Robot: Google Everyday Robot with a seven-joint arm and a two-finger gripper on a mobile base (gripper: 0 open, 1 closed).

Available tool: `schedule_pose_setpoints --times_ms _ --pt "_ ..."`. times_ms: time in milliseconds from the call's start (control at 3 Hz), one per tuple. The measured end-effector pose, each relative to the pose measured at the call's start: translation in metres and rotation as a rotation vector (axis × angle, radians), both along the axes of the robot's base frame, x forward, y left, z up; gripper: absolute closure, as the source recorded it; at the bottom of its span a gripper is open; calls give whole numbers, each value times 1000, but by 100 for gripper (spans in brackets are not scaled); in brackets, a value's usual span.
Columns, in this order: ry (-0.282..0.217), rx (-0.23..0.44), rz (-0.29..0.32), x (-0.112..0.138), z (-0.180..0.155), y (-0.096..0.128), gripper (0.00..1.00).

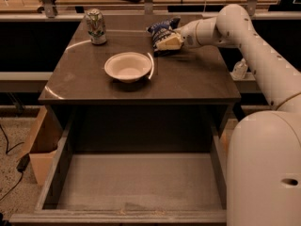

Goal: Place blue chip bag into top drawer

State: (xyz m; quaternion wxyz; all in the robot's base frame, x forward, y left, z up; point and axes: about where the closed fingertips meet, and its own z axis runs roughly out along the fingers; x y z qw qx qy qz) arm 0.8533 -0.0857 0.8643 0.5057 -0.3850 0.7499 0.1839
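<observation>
Camera view looks down over the desk [188, 84], with the white bowl [128, 66] near its middle. Behind the bowl and to its right, the blue chip bag [162, 29] sits on the desk, crumpled and partly reared up. The hand [170, 41] is right against the bag's lower edge, on the side away from the bowl. Whether it is clenched on the bag or only touching it cannot be told. A silver-green can [96, 26] stands behind and left of the bowl. Below and in front of the bowl, the top drawer [141, 182] stands wide open, its bottom bare.

By my reading the task is at an early stage. The drawer is open and the hand is at the bag, but the bag is not yet lifted. It has yet to be carried forward past the bowl and let go inside the drawer.
</observation>
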Motion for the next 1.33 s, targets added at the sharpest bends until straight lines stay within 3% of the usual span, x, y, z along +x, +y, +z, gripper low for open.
schedule_pose_setpoints --times_ms 333,667,1000,1333 --pt "-40 8 8 -12 30 -10 80" --pt "-84 65 68 -45 65 -27 99" --pt "-81 164 178 -93 92 -51 100" --pt "-34 155 250 -110 83 -41 100"
